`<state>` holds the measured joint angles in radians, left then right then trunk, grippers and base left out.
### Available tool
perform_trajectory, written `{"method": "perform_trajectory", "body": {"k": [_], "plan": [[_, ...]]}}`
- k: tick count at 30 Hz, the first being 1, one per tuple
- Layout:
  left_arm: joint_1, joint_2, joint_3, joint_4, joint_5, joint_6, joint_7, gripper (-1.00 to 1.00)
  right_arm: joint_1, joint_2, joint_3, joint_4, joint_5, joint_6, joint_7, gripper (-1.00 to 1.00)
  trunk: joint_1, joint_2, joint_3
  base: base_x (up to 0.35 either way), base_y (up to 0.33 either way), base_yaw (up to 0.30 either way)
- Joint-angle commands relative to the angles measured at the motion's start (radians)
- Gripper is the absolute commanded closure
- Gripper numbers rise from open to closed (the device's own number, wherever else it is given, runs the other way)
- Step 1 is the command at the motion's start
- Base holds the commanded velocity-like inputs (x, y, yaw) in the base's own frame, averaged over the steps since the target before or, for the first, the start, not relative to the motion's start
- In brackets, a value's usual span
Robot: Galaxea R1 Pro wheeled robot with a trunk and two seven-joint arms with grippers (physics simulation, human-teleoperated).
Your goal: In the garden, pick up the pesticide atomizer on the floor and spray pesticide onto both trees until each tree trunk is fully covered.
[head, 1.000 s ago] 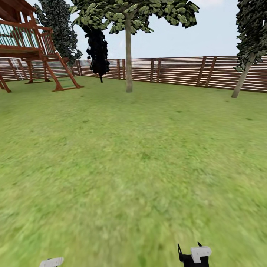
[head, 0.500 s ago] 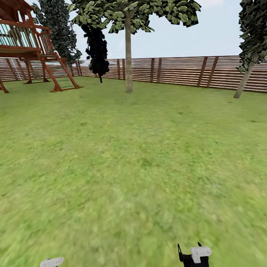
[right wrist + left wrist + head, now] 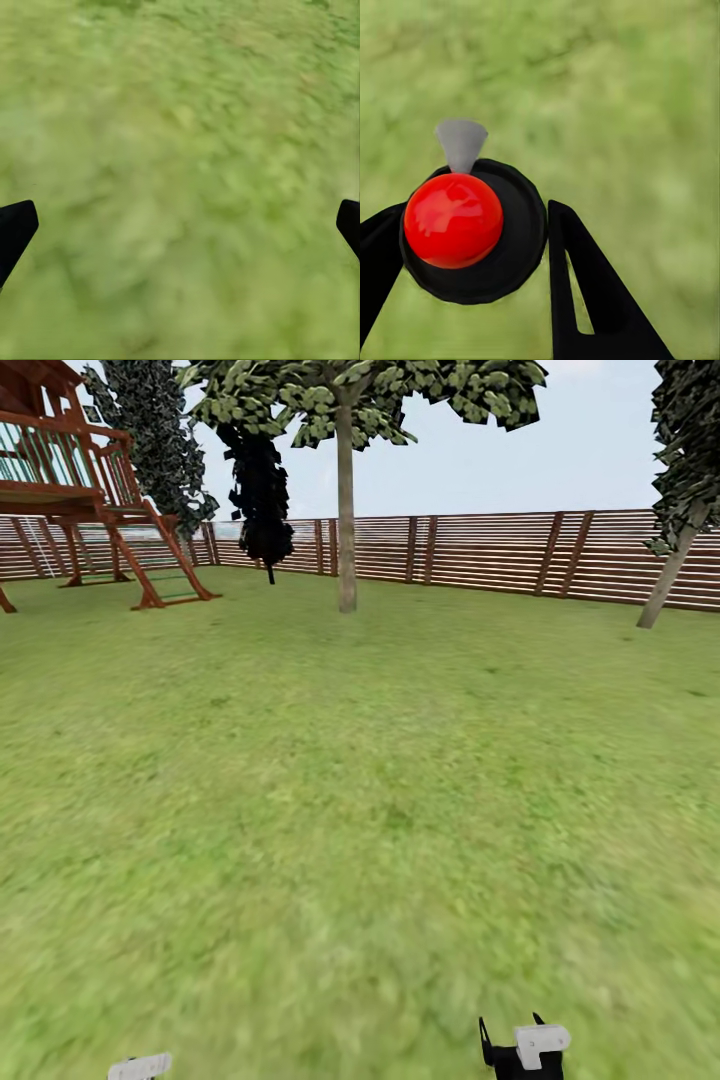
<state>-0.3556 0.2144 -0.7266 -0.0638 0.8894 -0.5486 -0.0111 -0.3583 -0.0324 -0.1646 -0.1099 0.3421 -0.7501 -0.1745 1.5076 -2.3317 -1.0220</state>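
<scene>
Between the left gripper's (image 3: pixel 472 247) black fingers sits the pesticide atomizer (image 3: pixel 465 225), red round cap and grey nozzle up, pinched on both sides, apparently snug, though only the top of it is visible. Over in the right wrist view, the right gripper (image 3: pixel 180 225) is spread wide with nothing but grass beneath it. Up ahead, upper centre of the head view, the nearest tree trunk (image 3: pixel 346 510) rises from the lawn (image 3: pixel 360 780), well apart from the robot; the second tree trunk (image 3: pixel 672 575) leans at the upper right edge. My read: this is the drive-in, so keep the atomizer steady and the nozzle facing forward until that centre trunk is close enough to spray. Nothing blocks the path. A wooden play tower (image 3: pixel 70 480) stands upper left, a near-black conifer (image 3: pixel 262 490) beside the slatted fence (image 3: pixel 480 550) behind.
</scene>
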Motion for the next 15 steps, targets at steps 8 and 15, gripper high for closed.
{"method": "perform_trajectory", "body": {"k": [8, 15], "plan": [[0.0, 0.0, -0.008, -0.001, 0.01, -0.001, -0.001, 1.0, -0.001, 0.0, -0.006, 0.001, 0.011, -0.002, -0.005, -1.0, 0.0, 0.0, -0.001, 0.338, 0.0, 0.0], [0.0, 0.001, -0.008, -0.001, 0.01, -0.001, -0.001, 1.0, -0.001, 0.0, -0.006, 0.001, 0.011, -0.002, -0.005, -1.0, 0.0, 0.0, -0.001, 0.338, 0.0, 0.0]]}}
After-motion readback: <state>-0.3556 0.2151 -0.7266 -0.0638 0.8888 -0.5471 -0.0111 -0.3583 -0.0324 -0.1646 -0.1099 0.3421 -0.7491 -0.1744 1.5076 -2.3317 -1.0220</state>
